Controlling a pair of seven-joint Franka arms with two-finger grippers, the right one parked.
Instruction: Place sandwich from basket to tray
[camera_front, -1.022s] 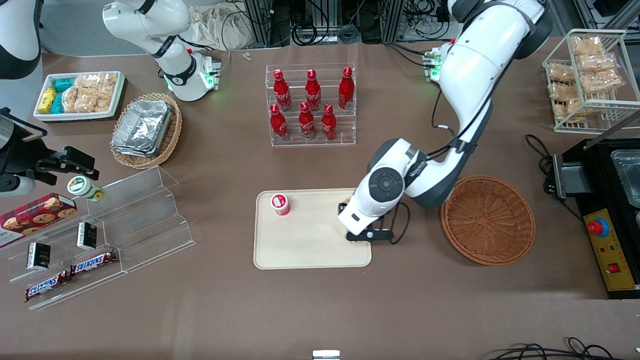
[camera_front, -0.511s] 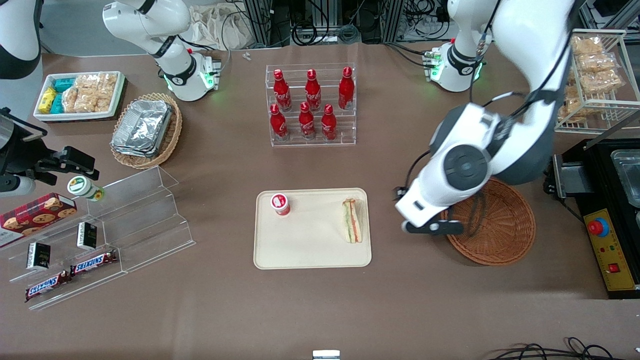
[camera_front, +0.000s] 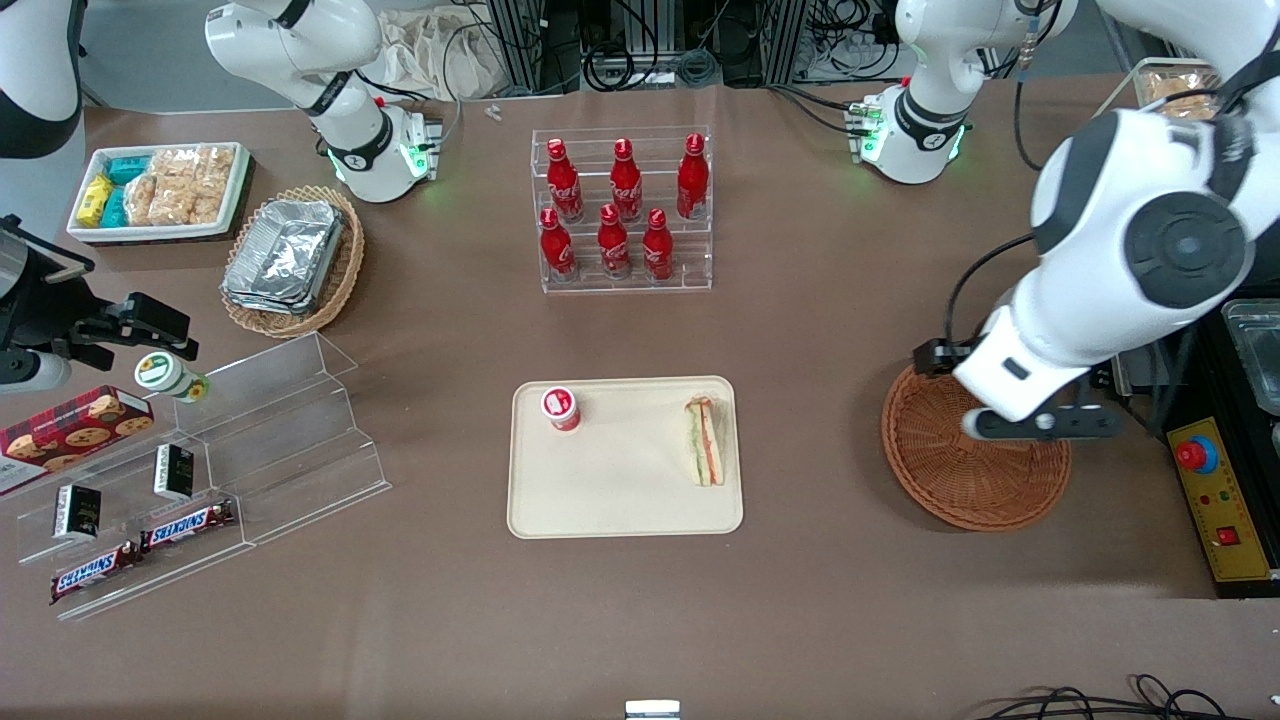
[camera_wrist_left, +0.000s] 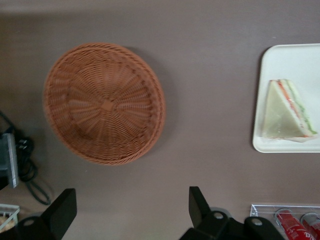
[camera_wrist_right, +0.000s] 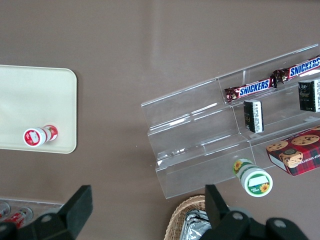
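Note:
The sandwich (camera_front: 704, 441) lies on the cream tray (camera_front: 620, 500), at the tray's edge nearest the basket. It also shows in the left wrist view (camera_wrist_left: 287, 111) on the tray (camera_wrist_left: 300, 60). The round reddish-brown basket (camera_front: 960, 480) is empty; it shows whole in the left wrist view (camera_wrist_left: 104, 103). My left gripper (camera_front: 1040, 424) hangs high above the basket, open and empty, with its fingers (camera_wrist_left: 198, 200) spread wide.
A small red-and-white cup (camera_front: 561, 408) stands on the tray. A rack of red bottles (camera_front: 622, 210) stands farther from the front camera. A black machine with a red button (camera_front: 1225, 450) sits beside the basket. A clear stepped shelf with snacks (camera_front: 200, 480) lies toward the parked arm's end.
My left gripper has let go of the sandwich on the tray, risen, and swung away to above the basket. The sandwich stays on the tray.

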